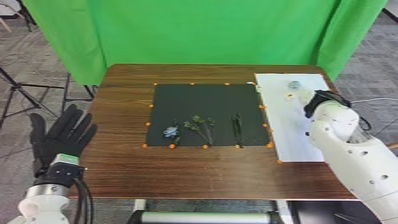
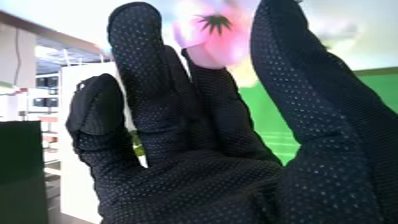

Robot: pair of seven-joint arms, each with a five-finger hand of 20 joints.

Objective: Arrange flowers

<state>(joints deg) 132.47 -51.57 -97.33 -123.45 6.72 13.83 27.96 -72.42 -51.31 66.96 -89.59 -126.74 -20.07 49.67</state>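
Holds right hand (image 1: 323,100) over white sheet (image 1: 298,135), thumb and fingers apart near pink flower (image 2: 209,32); cannot tell if touching it. Has left hand (image 1: 60,142) spread beside brown surface (image 1: 178,175), and blue flower (image 1: 171,131), green sprig (image 1: 197,124) and thin stems (image 1: 237,126) side by side on black mat (image 1: 204,100).

Left fingers (image 1: 62,120) straight, spread

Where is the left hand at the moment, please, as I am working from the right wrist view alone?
Observer: The left hand is beside the left edge of the table, fingers straight.
Operator: Thank you. What lies on the dark mat, please?
Observer: A blue flower, a leafy sprig and a slim green stem, side by side.
Operator: And which edge of the white sheet is the right hand at?
Observer: Its right edge.
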